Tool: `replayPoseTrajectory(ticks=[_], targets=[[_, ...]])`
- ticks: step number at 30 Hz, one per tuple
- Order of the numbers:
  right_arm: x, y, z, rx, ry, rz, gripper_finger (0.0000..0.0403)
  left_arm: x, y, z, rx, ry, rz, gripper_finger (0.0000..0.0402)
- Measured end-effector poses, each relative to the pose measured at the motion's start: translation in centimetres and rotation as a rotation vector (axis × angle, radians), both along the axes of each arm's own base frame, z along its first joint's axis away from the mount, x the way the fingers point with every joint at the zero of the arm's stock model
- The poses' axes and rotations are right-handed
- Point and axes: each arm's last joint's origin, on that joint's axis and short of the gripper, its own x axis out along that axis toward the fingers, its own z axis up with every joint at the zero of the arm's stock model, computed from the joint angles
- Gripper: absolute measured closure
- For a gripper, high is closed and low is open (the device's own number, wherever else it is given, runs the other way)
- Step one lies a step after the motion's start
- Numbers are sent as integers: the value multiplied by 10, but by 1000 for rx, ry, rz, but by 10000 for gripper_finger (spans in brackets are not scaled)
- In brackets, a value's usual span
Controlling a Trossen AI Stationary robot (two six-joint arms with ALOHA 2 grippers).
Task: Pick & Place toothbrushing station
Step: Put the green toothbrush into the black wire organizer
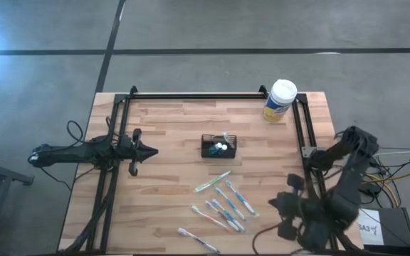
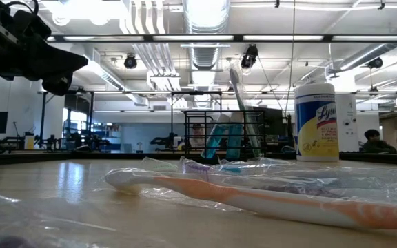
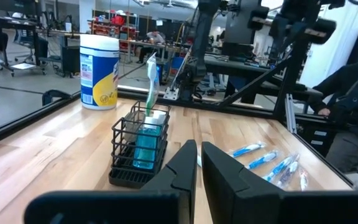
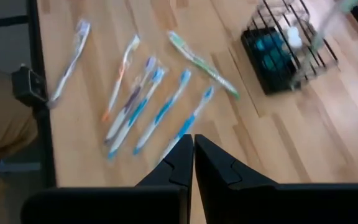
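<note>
Toothbrushing station [image 1: 219,146]: black wire-mesh caddy standing upright near the middle of the wooden table [image 1: 169,178], the landmark for all else.
Caddy contents: a green-handled toothbrush [image 3: 151,81] stands up out of it; a teal item [image 3: 145,143] sits inside.
Left gripper [image 1: 151,150]: high over the table to the caddy's left, well apart from it, tips aimed at it; fingers [image 3: 182,171] nearly pressed together, only a thin slit between them, holding nothing.
Right gripper [image 4: 192,144]: above the table's front right corner, well apart from the caddy, fingers pressed together, nothing pinched.
Loose toothbrushes [image 1: 223,203]: wrapped, scattered in front of the caddy, between it and the table's near edge; one green one [image 1: 212,182] lies nearest the caddy.
Wipes canister [image 1: 280,100]: white lid, yellow label, upright behind and to the right of the caddy, near the back edge.
</note>
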Motion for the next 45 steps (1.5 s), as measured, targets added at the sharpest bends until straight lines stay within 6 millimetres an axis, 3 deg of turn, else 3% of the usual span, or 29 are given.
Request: replayPoseTrajectory(ticks=[4,12,35,45], targets=[[1,16,4,167,207,-64,391,0,0,0,0,5,-3,374],[8,42,-17,309,497,-78,391,1,0,-1,23,14,-17,374],[12,43,-20,305,425,-51,391,1,0,-1,43,15,-19,374],[21,54,-42,418,423,-40,391,1,0,-1,41,14,-19,374]])
